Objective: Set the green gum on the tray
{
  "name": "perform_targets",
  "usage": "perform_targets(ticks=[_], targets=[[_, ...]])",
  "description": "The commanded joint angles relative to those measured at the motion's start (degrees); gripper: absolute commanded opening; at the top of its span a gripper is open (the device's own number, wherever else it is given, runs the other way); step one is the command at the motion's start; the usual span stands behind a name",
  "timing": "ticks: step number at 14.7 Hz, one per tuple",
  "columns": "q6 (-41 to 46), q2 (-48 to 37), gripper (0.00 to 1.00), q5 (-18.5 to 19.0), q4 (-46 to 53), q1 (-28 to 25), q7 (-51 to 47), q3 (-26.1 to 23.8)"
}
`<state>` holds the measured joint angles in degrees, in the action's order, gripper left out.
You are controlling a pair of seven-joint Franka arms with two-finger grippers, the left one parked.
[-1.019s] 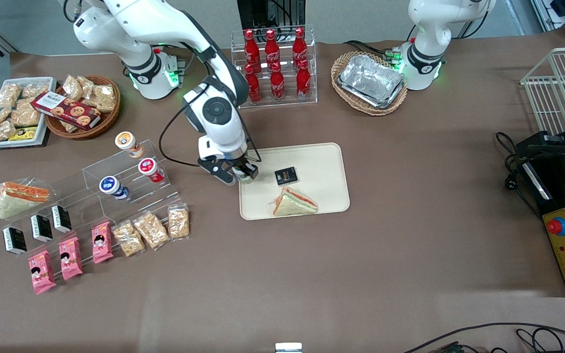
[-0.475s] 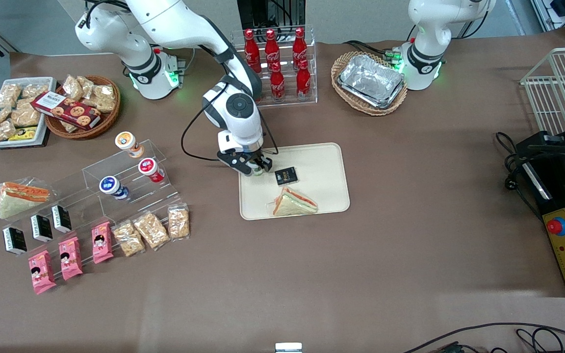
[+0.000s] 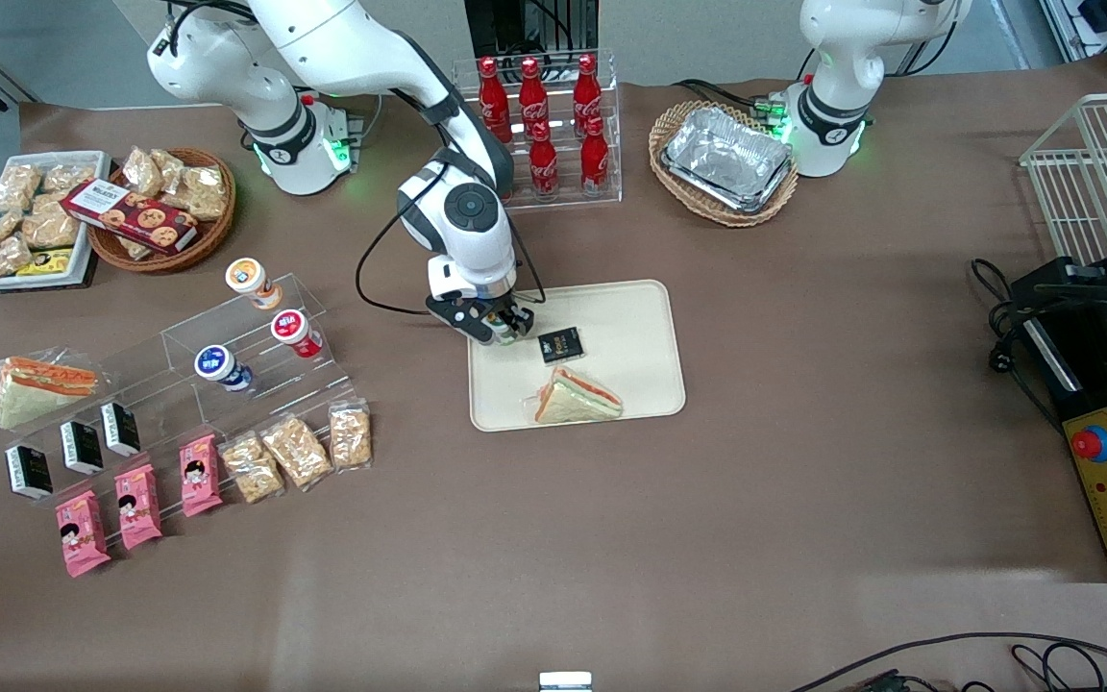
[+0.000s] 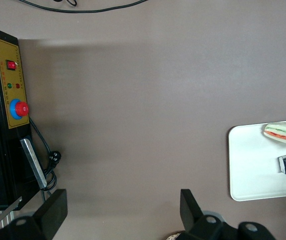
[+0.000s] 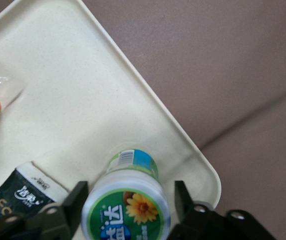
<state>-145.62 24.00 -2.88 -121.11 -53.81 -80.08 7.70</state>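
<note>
The green gum, a white canister with a green-rimmed lid and a flower label, stands upright in a corner of the cream tray. My gripper is straddling it, one finger on each side with small gaps, so it is open. In the front view the gripper hangs over the tray at the corner nearest the cola rack, and the gum barely shows under it. The tray also shows in the left wrist view.
A black packet lies on the tray beside the gum, and a wrapped sandwich lies nearer the front camera. A cola bottle rack stands farther back. An acrylic stand with orange-, red- and blue-lidded canisters lies toward the working arm's end.
Over the last second the gripper lowered the gum onto the tray's corner and opened. It has hardly moved in the last half second.
</note>
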Motion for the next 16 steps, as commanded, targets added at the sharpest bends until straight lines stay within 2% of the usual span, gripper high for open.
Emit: perform_targets(ticks=[1,6,8,10,12,16], targets=[[-1.16,0.26,1.00,-0.99,0.08,-0.59,-0.78,0.47],[-0.28,-1.84,1.00,-0.99,0.26,0.19,0.45,0.56],[2.86,-4.65,1.00,-0.99,0.69,0.64,2.99,0.91],[10.67,-9.03,1.00,-0.99,2.27,2.73,9.21,1.35],[22.51,-13.87,1.00,-0.99,6.38,4.41,15.72,1.53],[44.07,-16.79,1.00,-0.99,22.28,7.49,26.89,1.79]])
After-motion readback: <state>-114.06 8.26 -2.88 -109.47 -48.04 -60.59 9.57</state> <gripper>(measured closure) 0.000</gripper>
